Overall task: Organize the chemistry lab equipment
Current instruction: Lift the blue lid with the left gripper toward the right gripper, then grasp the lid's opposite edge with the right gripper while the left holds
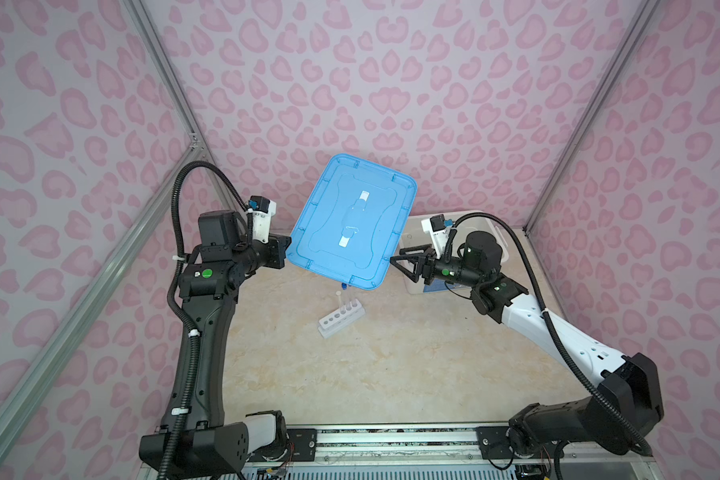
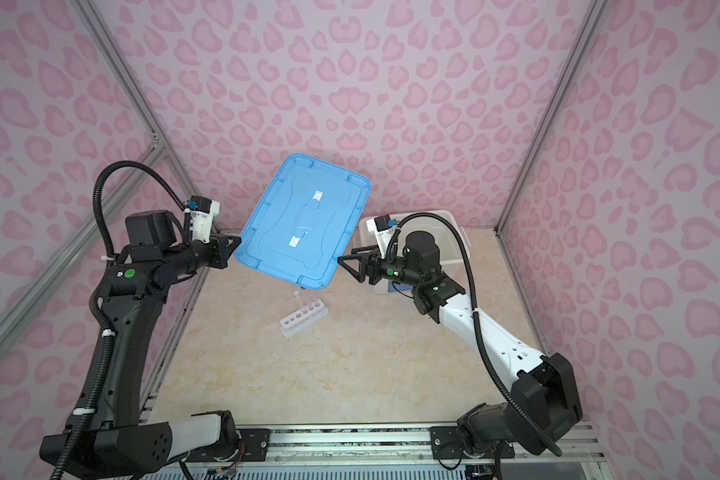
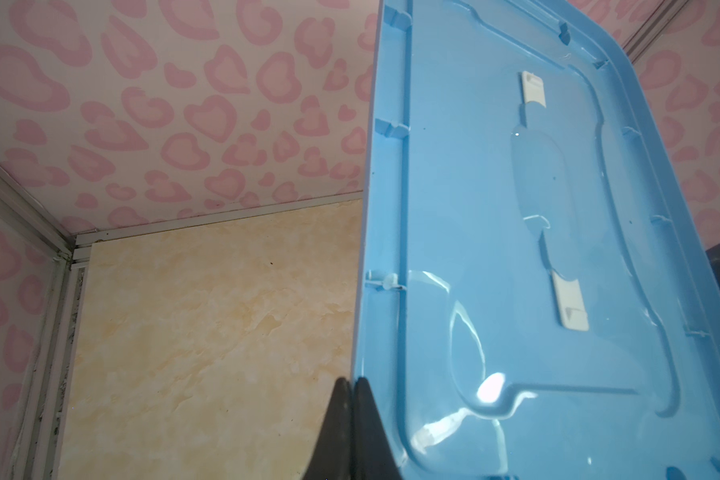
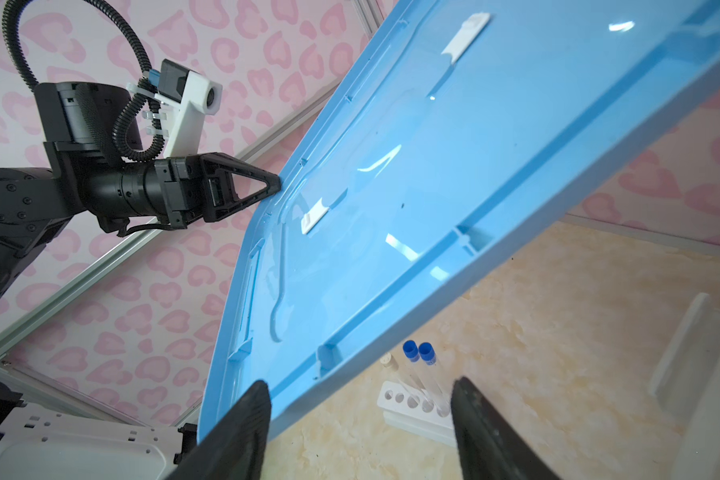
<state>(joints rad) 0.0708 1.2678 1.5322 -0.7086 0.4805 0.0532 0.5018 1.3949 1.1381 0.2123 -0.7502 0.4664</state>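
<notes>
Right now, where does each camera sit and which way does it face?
Top views: overhead, looking down at table; left arm, right arm, blue lid, white rack.
Left wrist: behind the left tool, facing lid and back wall; tool shut on lid's edge.
Right wrist: behind the open right tool, facing lid, rack, left arm.
Shared: all show the lid.

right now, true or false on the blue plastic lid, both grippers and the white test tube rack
1. The left gripper is shut on the edge of the translucent blue plastic lid. True.
2. The right gripper is clamped on the lid. False: its jaws stand open at the lid's opposite edge.
3. The lid sits on the white plastic bin. False: it hangs tilted in the air, off the bin.
4. Two blue-capped clear test tubes stand in the white six-hole rack. True.
</notes>
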